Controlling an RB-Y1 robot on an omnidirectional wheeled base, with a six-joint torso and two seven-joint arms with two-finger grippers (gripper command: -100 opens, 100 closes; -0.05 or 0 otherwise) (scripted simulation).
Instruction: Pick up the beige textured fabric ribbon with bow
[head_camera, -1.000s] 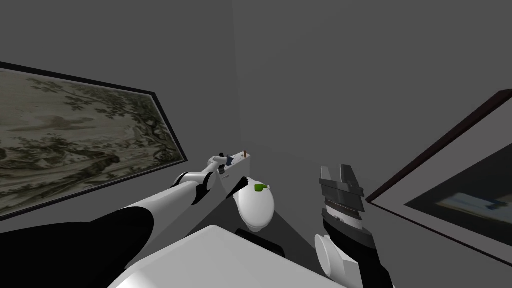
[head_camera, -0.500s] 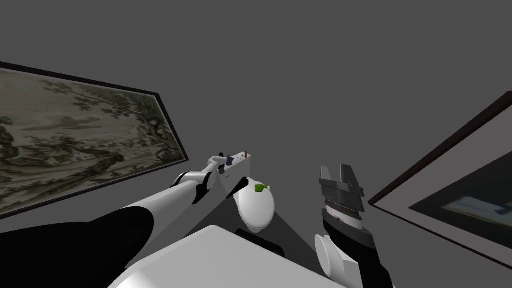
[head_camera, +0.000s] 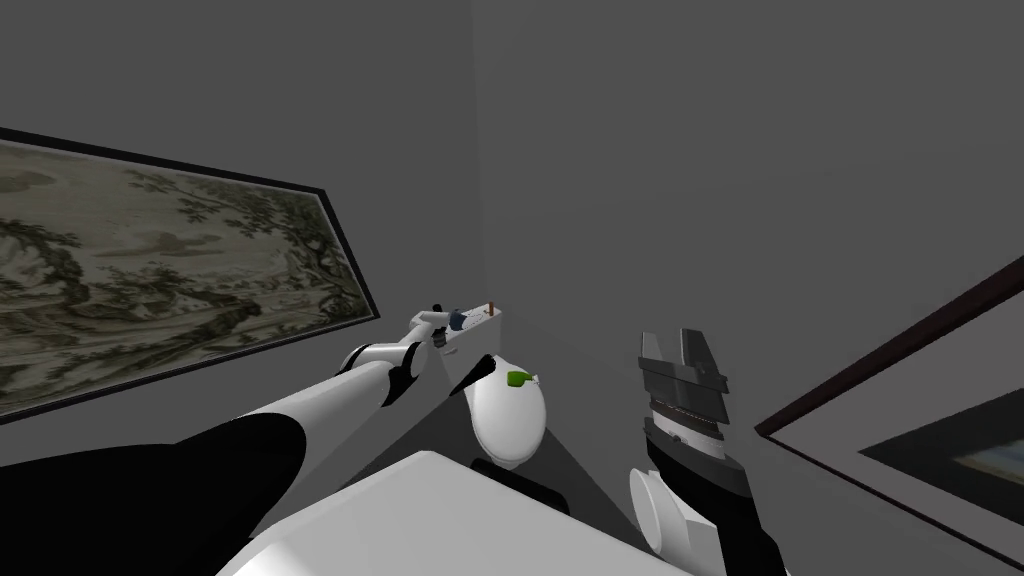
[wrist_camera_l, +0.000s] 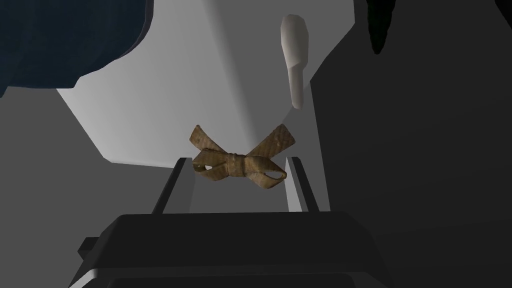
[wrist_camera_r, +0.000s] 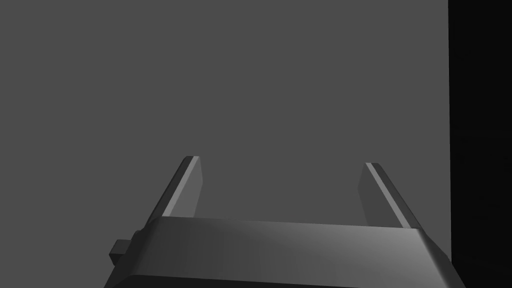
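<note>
The ribbon (wrist_camera_l: 235, 165) is a tan woven bow with two loops and two tails. My left gripper (wrist_camera_l: 237, 160) is shut on it, one finger pressing each loop end. The bow sits at the near edge of a white flat top (wrist_camera_l: 165, 100). In the head view my left arm reaches forward, with the left gripper (head_camera: 438, 320) at the white ledge (head_camera: 478, 325) in the room's corner. My right gripper (head_camera: 672, 345) is held up to the right, away from the ledge; its wrist view has the right gripper (wrist_camera_r: 280, 162) open with nothing between the fingers.
A dark blue object (wrist_camera_l: 65, 40) and a pale elongated object (wrist_camera_l: 295, 55) lie on the white top beyond the bow. Below the ledge is a white oval fixture (head_camera: 508, 420) with a small green thing (head_camera: 518, 378) on it. Grey walls close in on both sides.
The pictures on the walls have shifted a little in the head view. My left arm stays stretched to the ledge, edged slightly left. The right arm is unchanged.
</note>
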